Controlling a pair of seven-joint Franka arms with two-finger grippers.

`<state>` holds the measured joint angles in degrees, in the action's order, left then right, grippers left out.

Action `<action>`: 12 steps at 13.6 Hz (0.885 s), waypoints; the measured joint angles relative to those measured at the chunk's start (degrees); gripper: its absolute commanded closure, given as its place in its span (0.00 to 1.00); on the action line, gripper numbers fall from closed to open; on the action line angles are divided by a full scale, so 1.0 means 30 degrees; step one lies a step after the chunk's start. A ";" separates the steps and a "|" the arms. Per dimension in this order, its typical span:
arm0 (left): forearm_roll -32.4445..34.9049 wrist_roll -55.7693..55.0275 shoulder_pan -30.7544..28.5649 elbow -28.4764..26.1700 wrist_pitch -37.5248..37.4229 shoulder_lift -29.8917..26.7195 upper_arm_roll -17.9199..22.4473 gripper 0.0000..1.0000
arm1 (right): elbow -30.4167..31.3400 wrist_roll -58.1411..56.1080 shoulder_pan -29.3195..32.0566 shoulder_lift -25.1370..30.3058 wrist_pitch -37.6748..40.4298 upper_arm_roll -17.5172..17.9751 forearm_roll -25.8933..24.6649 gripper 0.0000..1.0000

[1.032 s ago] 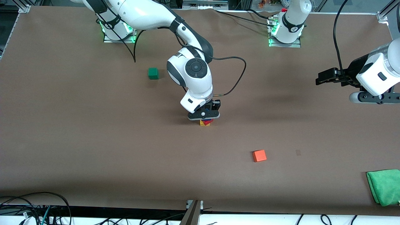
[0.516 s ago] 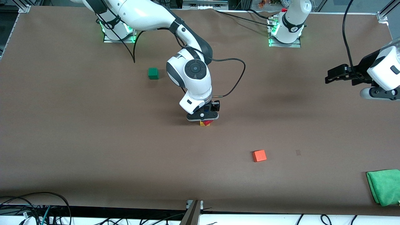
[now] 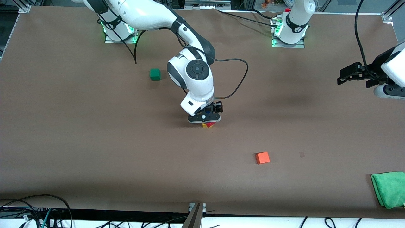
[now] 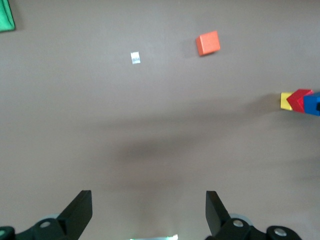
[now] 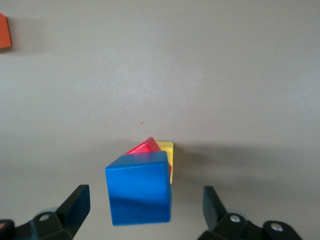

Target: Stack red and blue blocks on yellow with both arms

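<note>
Blue block (image 5: 139,187) apparently tops red block (image 5: 145,148), skewed.

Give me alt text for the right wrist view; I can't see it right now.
A blue block sits on a red block on a yellow block, stacked askew on the brown table. The right gripper is open, its fingers clear of the blue block on either side. An orange block shows at the edge.

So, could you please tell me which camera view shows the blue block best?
The right wrist view: the blue block fills the middle, on top of the red block and yellow block, between the open right hand. The left wrist view cuts it at the frame edge; in the front view the right hand mostly covers it.
</note>
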<state>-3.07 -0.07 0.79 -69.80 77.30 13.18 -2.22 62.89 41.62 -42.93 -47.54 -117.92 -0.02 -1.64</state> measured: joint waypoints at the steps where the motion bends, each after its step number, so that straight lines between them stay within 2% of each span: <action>1: 0.0000 0.0000 0.0001 -0.0285 0.0799 -0.0022 -0.0004 0.00 | -0.0111 -0.0170 0.0056 0.0391 0.0430 -0.0138 -0.0033 0.00; 4: 0.0000 0.0000 0.0001 -0.2116 0.3321 -0.0401 -0.0022 0.00 | -0.0208 -0.2257 0.0894 0.1770 0.2598 -0.0419 -0.0065 0.00; 7: 0.0000 0.0000 0.0000 -0.3953 0.4969 -0.1157 -0.0028 0.00 | -0.0226 -0.5239 0.2713 0.3162 0.4792 -0.0524 -0.0069 0.00; 12: -0.0001 0.0078 -0.0525 -0.4580 0.5657 -0.1802 0.0024 0.00 | -0.0238 -0.9711 0.6727 0.4860 0.7920 -0.0610 -0.0067 0.00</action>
<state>-3.07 0.16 -0.79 -83.54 94.27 7.77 -2.15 62.17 12.48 -22.75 -32.96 -94.16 -1.85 -1.84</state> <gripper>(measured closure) 0.000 0.000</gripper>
